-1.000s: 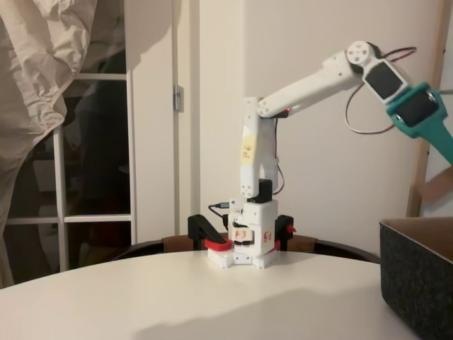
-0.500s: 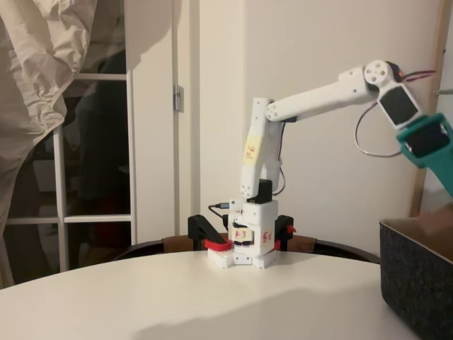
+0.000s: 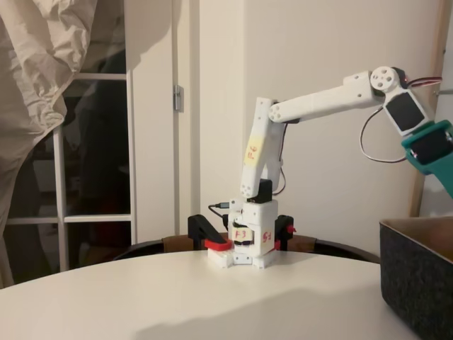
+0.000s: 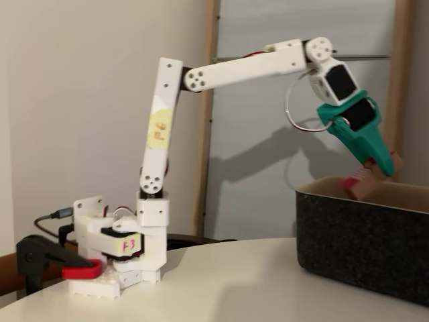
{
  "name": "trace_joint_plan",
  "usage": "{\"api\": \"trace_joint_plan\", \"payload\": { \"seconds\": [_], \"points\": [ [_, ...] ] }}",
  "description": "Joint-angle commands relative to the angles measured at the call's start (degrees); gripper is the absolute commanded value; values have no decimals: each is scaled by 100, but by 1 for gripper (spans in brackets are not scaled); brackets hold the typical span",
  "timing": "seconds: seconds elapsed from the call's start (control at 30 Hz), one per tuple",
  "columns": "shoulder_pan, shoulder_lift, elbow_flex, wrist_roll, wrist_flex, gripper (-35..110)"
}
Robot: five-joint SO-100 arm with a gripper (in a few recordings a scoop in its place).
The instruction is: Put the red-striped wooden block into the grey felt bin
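Lighting is pretty dim and warm on my end, typical indoor evening look. In both fixed views the arm (image 3: 318, 103) throws a soft shadow on the wall (image 4: 67, 100) behind it, and there's a broad dark shadow across the table (image 3: 177, 297). Everything is slightly soft and grainy, no glare worth mentioning.

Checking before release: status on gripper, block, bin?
Gripper opening around the red-striped wooden block, above the grey felt bin opening. Not yet released. Nothing in the way.
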Motion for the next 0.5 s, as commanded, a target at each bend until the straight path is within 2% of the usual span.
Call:
{"api": "trace_joint_plan", "payload": {
  "seconds": [0.0,0.13,0.3,0.47],
  "points": [
    [-105,88,-202,-53,-9,31],
    [-123,88,-202,-97,0,34],
    [-132,167,-229,-88,97,25],
    [-123,255,-580,-62,791,24]
  ]
}}
